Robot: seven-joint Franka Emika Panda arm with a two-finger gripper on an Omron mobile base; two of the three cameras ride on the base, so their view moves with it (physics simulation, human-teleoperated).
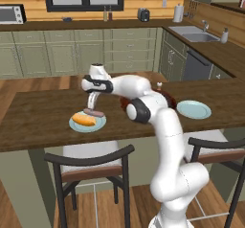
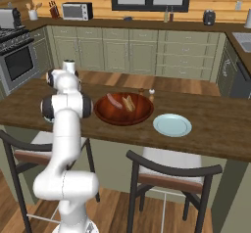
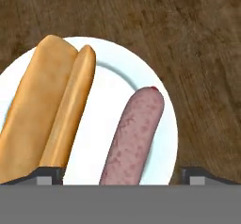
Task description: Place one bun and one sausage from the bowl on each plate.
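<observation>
A round, flat, pale plate (image 3: 117,84) lies on the dark brown wooden counter (image 3: 188,35). On the plate rest two things, side by side and apart: a long golden-brown split bun (image 3: 44,110) on the left half, and a mottled pinkish-brown sausage (image 3: 134,138) on the right half, its rounded end near the plate's rim. The tool (image 3: 121,175) stands wide open over the plate — its two small dark fingertips (image 3: 47,175) flank the sausage without touching it.
</observation>
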